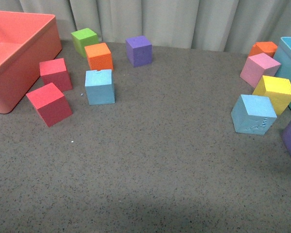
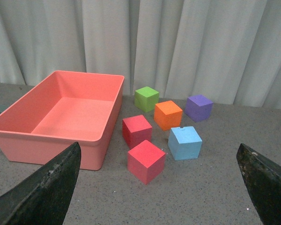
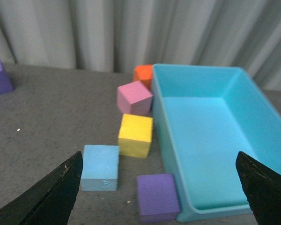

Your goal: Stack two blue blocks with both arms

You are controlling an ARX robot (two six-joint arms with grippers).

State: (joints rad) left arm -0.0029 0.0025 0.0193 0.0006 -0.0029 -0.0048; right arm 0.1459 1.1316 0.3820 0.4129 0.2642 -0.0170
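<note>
- In the front view neither arm appears. Both blue blocks rest on the grey tabletop, well apart from each other.
- The plain blue block sits toward the far-left corner, just in front of an orange cube. The coral bin stands at the left edge.
- The scuffed blue block sits near the right edge, just beside a yellow cube, with the marks on its near face.
- Only the left wrist view shows the left claw. Its fingers are spread wide apart and grip nothing, and the plain blue block lies beyond them. This view also shows the coral bin's inner floor.
- Only the right wrist view shows the right claw, which is likewise spread wide and grips nothing. The scuffed blue block lies close to one finger.
- The right wrist view takes in most of the turquoise bin, which the front view cuts off at the right edge. A purple cube sits just beside the bin's wall.
</note>
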